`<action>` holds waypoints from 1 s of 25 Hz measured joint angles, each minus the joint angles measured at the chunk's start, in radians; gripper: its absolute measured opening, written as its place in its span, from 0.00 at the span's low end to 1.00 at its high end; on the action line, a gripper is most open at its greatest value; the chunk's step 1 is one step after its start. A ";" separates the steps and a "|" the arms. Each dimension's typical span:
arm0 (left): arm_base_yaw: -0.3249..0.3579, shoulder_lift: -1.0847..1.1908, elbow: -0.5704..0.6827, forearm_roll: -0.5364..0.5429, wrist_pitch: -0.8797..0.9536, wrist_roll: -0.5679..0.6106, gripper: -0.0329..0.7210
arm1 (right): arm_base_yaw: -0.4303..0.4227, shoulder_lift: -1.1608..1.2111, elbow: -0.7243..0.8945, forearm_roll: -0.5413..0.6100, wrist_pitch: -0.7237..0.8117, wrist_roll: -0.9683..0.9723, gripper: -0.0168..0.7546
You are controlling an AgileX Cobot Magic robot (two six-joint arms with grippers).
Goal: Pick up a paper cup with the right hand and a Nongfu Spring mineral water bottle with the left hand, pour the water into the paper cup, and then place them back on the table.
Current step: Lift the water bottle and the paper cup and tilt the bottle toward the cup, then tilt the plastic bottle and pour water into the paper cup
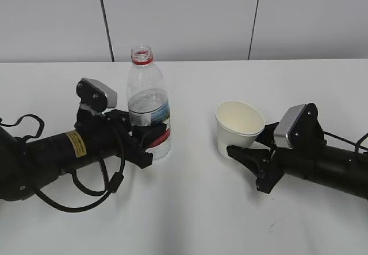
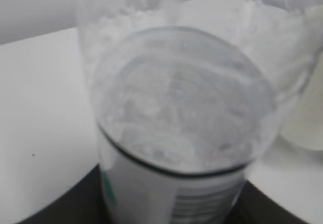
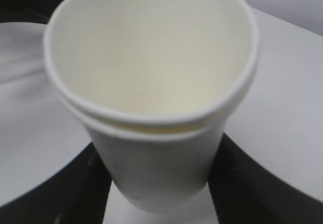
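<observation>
Black left gripper (image 1: 150,143) clamped round the lower body of the bottle (image 1: 149,108), fingers on either side at label height. Bottle upright on the white desk (image 1: 195,209), cap off, red neck ring showing, water filling roughly the lower half. In the left wrist view, bottle (image 2: 184,113) filling the frame, dark gripper parts at the bottom corners.

Black right gripper (image 1: 241,151) closed on the cup (image 1: 237,126), fingers pressing its lower wall. Cup tilted slightly away from the bottle, rim squeezed out of round, a doubled rim visible in the right wrist view (image 3: 151,77). Inside dry and cream. Cup and bottle apart, bare desk between them. Whether the cup base touches the desk: cannot tell.
</observation>
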 joint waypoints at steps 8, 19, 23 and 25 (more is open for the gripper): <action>0.000 -0.099 -0.054 -0.021 0.153 0.051 0.45 | 0.000 -0.017 -0.036 -0.049 0.000 0.036 0.55; 0.000 -0.171 -0.208 0.035 0.466 0.115 0.44 | 0.000 -0.017 -0.163 -0.155 0.000 0.230 0.55; 0.000 -0.171 -0.277 0.073 0.605 0.130 0.44 | 0.000 -0.017 -0.224 -0.229 0.066 0.368 0.55; 0.000 -0.171 -0.315 0.101 0.668 0.131 0.44 | 0.000 -0.017 -0.255 -0.282 0.127 0.420 0.55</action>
